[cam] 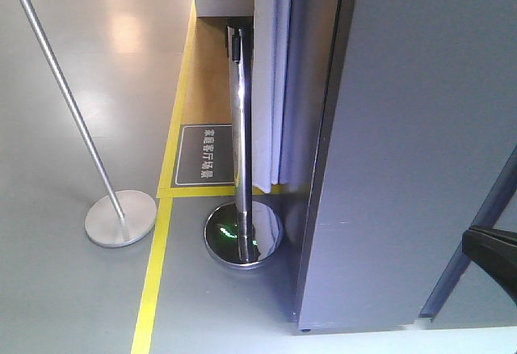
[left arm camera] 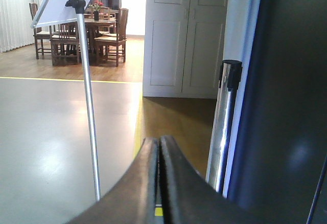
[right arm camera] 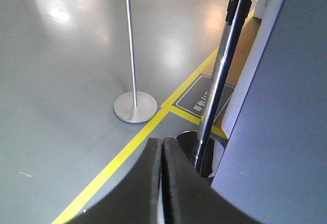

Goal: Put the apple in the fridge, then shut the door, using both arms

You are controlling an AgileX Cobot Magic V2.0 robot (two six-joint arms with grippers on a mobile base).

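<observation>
beside the chrome stanchion post [cam: 239, 144], the dark grey fridge [cam: 404, 152] presents only its outside, apple out of view, while left gripper [left arm camera: 159, 155] and right gripper [right arm camera: 161, 155] sit pinched empty, suggesting the job may be finished.

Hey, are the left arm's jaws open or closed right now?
Closed. In the left wrist view the left gripper shows its two dark jaws pressed together with only a thin seam between them, and nothing held.
</observation>
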